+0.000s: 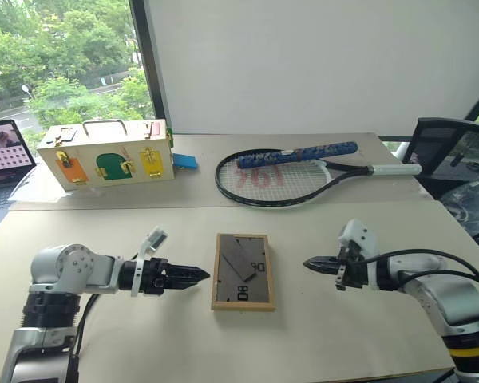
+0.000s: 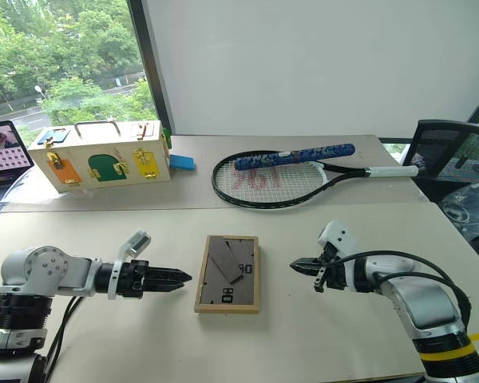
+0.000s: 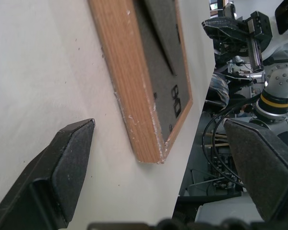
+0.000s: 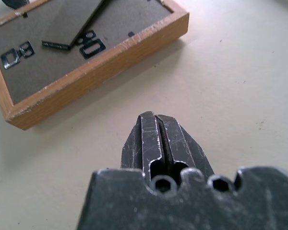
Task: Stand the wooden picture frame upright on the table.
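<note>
- The table [image 1: 144,335] is big and tan, with a seam running across it behind the arms.
- A tennis racket [image 1: 287,179] with a blue-wrapped stick on top lies on the far part of the table.
- A cream wooden box [image 1: 108,155] with little coloured doors and a handle sits at the far left, well apart from the racket.
- The wooden picture frame [image 1: 242,271] lies flat on the table, back side up (you can see the dark grey back, the folded stand and a black "D8"). It is between the two grippers, and neither one touches it.
- The left gripper [image 1: 201,276] points at the frame's left edge from just beside it. In the left wrist view its two black fingers [image 3: 72,158] stand wide apart with nothing between them. From the head views they look closer together, so that angle is hard to read.
- The right gripper [image 4: 157,120] points at the frame's right side, with a bare strip of table between them. Its fingers are pressed tight together and hold nothing.
</note>
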